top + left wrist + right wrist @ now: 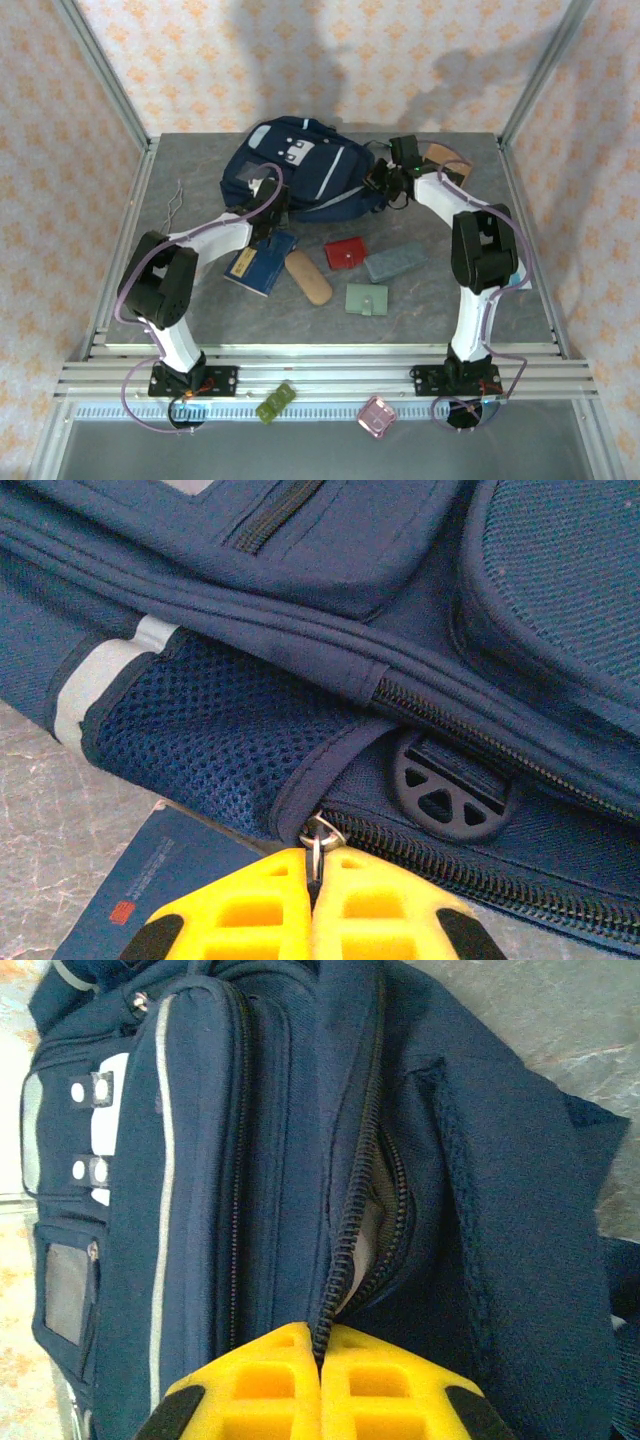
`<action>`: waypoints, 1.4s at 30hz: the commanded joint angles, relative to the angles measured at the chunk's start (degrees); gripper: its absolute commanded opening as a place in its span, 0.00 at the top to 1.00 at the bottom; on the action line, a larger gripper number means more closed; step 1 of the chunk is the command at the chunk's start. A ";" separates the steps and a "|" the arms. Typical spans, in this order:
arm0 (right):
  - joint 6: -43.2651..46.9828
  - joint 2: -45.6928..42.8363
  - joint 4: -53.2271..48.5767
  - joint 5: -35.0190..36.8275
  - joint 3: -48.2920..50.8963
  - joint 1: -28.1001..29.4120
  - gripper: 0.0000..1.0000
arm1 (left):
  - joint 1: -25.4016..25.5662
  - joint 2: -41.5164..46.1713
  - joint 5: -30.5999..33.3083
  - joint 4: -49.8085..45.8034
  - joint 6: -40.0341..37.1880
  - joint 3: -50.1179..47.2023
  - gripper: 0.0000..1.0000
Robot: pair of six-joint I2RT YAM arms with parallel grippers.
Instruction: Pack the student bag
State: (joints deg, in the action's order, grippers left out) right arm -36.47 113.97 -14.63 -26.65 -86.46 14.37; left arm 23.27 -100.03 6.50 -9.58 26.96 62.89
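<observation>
The student bag [300, 165] is laid at the far edge of the table [200, 310], near its middle. The left gripper [315, 868] is clenched on a zipper pull [319, 836]. The right gripper [320, 1340] is clenched on the zipper edge [338, 1260] of a partly opened compartment.

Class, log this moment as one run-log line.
large navy-blue fabric backpack: a zip partly open | left jaws: shut on silver metal zip-pull ring | right jaws: shut on backpack's zip edge
</observation>
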 commanded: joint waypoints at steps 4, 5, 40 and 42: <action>3.93 -6.04 1.62 4.83 5.95 -2.25 0.65 | -0.70 5.89 0.31 -1.95 0.17 -2.21 0.62; 4.18 -7.56 2.01 4.24 7.62 -2.24 0.61 | -0.69 7.48 0.22 -2.35 0.23 -3.26 0.56; 15.51 7.36 -5.63 -12.11 2.79 34.55 0.49 | -16.95 19.46 -2.32 -1.62 9.73 -22.45 0.28; 13.93 8.89 -9.11 -7.00 1.01 34.21 0.49 | -16.94 18.94 -3.71 -1.09 9.26 -22.55 0.28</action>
State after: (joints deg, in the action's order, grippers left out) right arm -21.78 120.84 -16.38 -42.46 -83.02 49.34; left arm 6.70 -81.36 4.23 -12.05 36.05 40.99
